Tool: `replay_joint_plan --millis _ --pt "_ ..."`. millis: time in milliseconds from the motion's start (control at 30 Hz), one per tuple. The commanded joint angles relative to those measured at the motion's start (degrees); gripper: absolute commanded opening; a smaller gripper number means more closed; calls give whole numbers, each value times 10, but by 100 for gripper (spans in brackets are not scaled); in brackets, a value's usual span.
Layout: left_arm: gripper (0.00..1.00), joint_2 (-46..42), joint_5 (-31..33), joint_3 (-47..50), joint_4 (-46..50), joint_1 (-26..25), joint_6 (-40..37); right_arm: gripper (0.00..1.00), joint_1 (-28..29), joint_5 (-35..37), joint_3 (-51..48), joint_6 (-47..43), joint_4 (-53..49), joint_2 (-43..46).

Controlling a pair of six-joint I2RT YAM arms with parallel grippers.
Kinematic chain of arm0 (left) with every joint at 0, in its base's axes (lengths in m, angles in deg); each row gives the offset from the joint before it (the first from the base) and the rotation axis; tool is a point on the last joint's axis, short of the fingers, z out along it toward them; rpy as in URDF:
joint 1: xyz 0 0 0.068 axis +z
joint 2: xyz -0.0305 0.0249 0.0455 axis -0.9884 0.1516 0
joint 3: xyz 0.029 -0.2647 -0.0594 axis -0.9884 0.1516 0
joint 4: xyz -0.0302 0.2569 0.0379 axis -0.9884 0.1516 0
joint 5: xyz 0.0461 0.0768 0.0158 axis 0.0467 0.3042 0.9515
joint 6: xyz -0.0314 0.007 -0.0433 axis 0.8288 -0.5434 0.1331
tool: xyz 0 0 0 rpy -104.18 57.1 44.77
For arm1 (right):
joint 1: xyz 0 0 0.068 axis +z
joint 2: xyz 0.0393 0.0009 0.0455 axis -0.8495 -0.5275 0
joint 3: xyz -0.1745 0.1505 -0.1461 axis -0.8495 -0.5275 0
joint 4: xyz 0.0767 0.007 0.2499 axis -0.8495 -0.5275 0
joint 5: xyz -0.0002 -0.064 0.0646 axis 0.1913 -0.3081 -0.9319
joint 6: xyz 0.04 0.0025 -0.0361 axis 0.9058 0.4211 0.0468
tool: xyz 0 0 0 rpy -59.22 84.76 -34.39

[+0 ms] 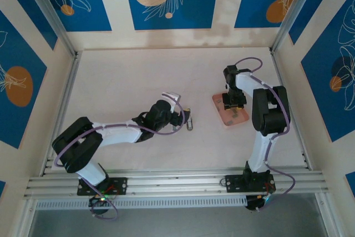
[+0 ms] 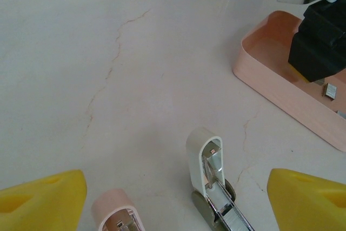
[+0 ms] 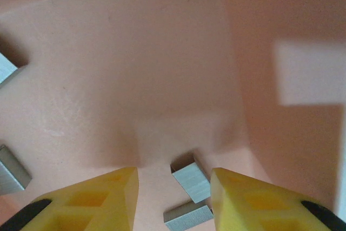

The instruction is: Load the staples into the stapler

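The stapler (image 2: 204, 158) lies hinged open on the table, its white arm and bare metal channel (image 2: 230, 217) showing. A pink-ended piece (image 2: 115, 209) sits beside it. My left gripper (image 2: 175, 187) is open, its yellow fingers (image 2: 46, 201) wide on either side of the stapler without touching. From above, the stapler (image 1: 190, 120) lies just right of the left gripper (image 1: 180, 116). My right gripper (image 3: 173, 174) is open, low inside the pink tray (image 3: 162, 68). Two grey staple strips (image 3: 192, 181) lie between its fingers (image 3: 246, 198). More staples (image 3: 10, 170) lie at the left.
The pink tray (image 1: 221, 104) sits right of centre with the right gripper (image 1: 234, 106) over it. In the left wrist view the tray wall (image 2: 270, 93) is at the upper right, with a staple strip (image 2: 330, 90) inside. Bare table lies between stapler and tray. Rails line the sides.
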Motion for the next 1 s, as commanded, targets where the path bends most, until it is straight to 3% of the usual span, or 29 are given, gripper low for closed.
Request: replay_joint_plan --millis 0,533,967 --pt "87 0 11 -6 -13 -7 -9 40 3 16 20 -2 -17 -15" --pt "87 -4 17 -6 -5 -7 -26 40 6 5 32 -5 -38 -45" --pt "87 -5 14 8 -21 -8 -26 28 9 -30 51 -12 -61 -37"
